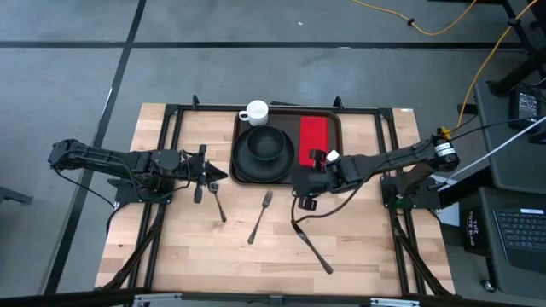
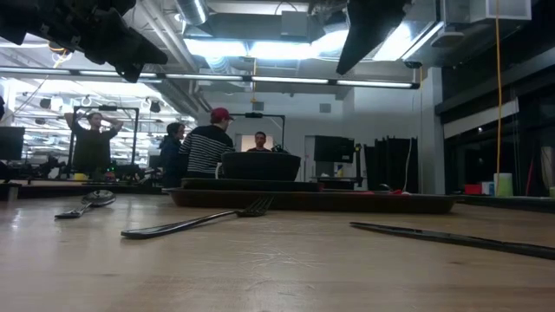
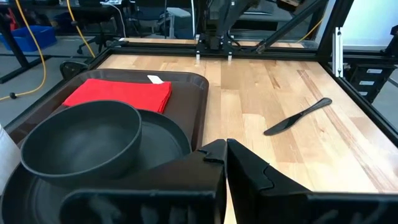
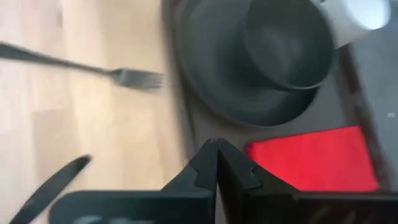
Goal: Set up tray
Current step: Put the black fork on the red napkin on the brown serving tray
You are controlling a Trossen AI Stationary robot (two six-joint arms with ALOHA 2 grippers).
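The dark brown tray (image 1: 243, 128) lies at the table's far middle. On it stand a black plate (image 1: 247, 166) with a black bowl (image 1: 266, 145), a red napkin (image 1: 314, 136) and a white cup (image 1: 254, 112) at the far left corner. A spoon (image 1: 217, 203), a fork (image 1: 260, 217) and a knife (image 1: 311, 245) lie flat on the wood nearer me. My left gripper (image 1: 222, 176) hovers shut just left of the tray, above the spoon's bowl end. My right gripper (image 1: 299, 182) hovers shut over the tray's near edge (image 4: 186, 130). Both hang high above the table in the low view.
Bare wood (image 1: 375, 230) spreads over the table's near half around the cutlery. Black frame rails (image 1: 171, 136) run along the left, right and far sides. Several people (image 2: 204, 147) stand in the room far behind the table.
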